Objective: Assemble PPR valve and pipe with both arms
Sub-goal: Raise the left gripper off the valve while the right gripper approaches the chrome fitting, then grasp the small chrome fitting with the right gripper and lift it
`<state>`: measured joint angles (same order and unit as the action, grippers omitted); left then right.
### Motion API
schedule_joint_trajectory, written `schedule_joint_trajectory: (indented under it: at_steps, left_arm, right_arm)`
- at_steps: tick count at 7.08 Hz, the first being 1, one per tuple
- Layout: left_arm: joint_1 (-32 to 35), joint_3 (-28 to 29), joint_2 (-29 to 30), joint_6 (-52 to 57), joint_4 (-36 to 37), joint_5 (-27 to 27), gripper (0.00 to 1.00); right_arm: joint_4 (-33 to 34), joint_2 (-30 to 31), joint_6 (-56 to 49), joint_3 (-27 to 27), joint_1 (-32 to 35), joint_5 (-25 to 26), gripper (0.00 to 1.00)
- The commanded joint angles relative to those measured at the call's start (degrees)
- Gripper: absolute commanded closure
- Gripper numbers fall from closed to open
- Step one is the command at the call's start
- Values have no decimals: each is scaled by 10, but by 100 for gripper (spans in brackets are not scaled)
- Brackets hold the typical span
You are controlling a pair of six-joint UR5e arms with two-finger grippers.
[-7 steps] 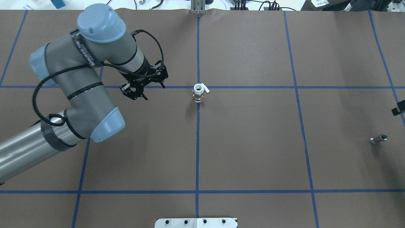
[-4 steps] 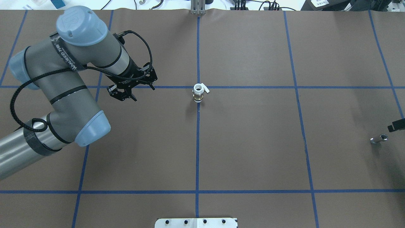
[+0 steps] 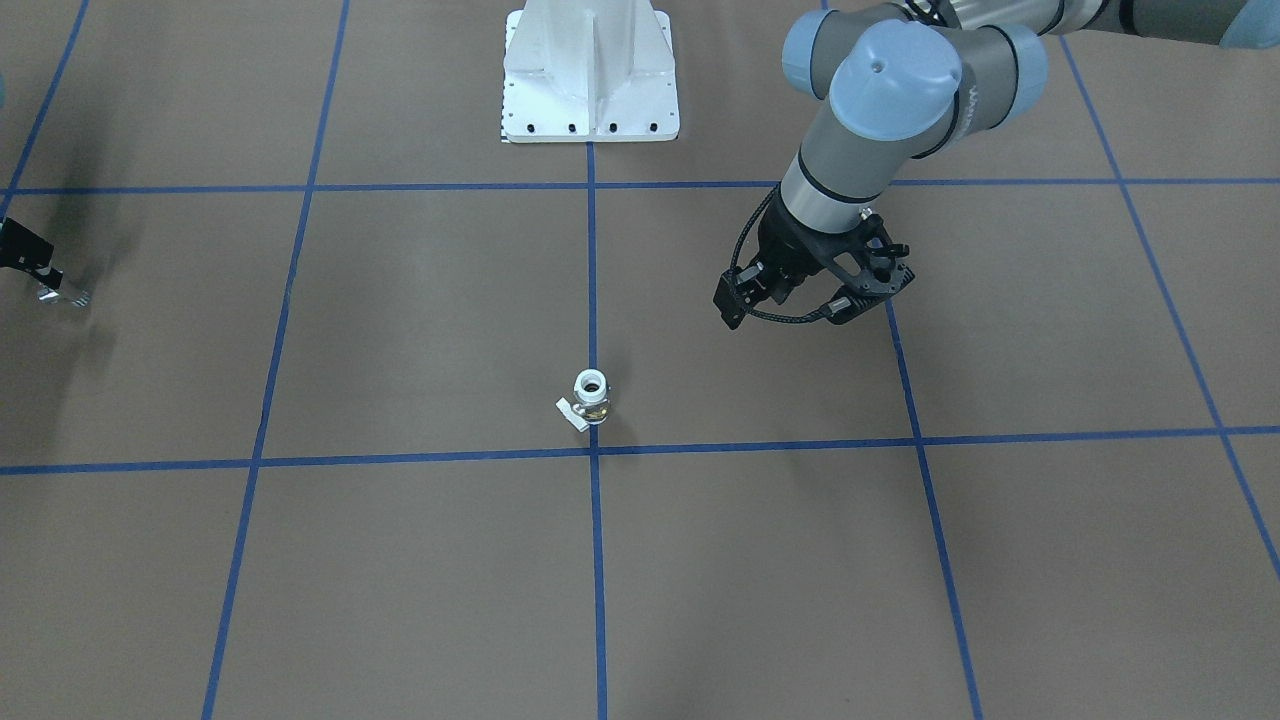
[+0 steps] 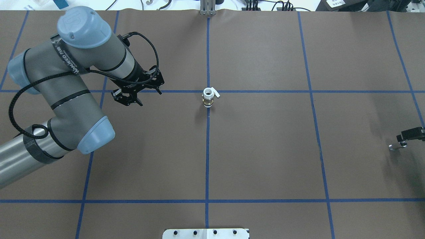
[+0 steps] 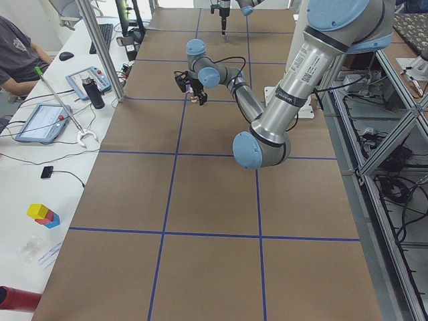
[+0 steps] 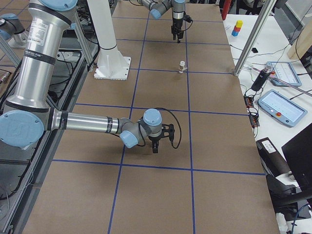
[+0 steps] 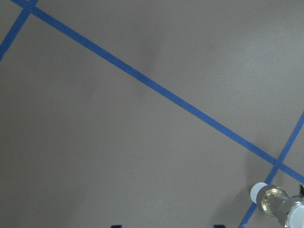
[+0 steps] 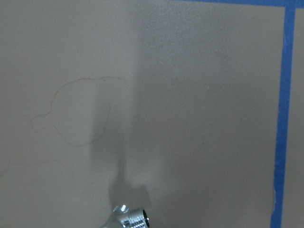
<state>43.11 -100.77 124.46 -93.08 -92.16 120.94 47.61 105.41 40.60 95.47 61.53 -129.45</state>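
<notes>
The white and brass PPR valve [image 4: 208,97] stands upright on the brown table at the centre tape cross, socket end up; it also shows in the front view [image 3: 590,396] and the left wrist view [image 7: 278,207]. My left gripper [image 4: 130,101] hangs open and empty well to the valve's left [image 3: 785,312]. The small silver pipe [image 4: 394,146] lies on the table at the far right edge [image 3: 64,293] and at the bottom of the right wrist view [image 8: 128,218]. My right gripper [image 4: 411,134] is just above and beside the pipe; it is open.
The white robot base plate [image 3: 590,78] sits at the table's middle on the robot's side. Blue tape lines [image 4: 207,149] divide the brown mat. Tablets, a bottle and an operator [image 5: 17,57] are at a side table beyond the far edge.
My left arm pulled back to the left, away from the valve, then slowed. My right gripper moved toward me along the right edge and now partly covers the pipe.
</notes>
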Motion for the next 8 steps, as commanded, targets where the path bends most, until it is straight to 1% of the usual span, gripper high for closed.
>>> schedule_joint_trajectory:
  at_steps: [1, 2, 3, 6, 8]
  left_arm:
    - [0, -1, 0, 0, 1, 0, 29]
    - [0, -1, 0, 0, 1, 0, 29]
    - [0, -1, 0, 0, 1, 0, 29]
    - [1, -1, 0, -1, 1, 0, 29]
    - [1, -1, 0, -2, 1, 0, 29]
  right_arm:
    - [-1, -7, 41, 9, -18, 6, 2]
    - [-1, -6, 40, 9, -21, 6, 6]
    - [-1, -6, 41, 9, -27, 7, 14]
    - [-1, -1, 40, 11, -32, 9, 22]
    - [-1, 4, 40, 16, -32, 9, 22]
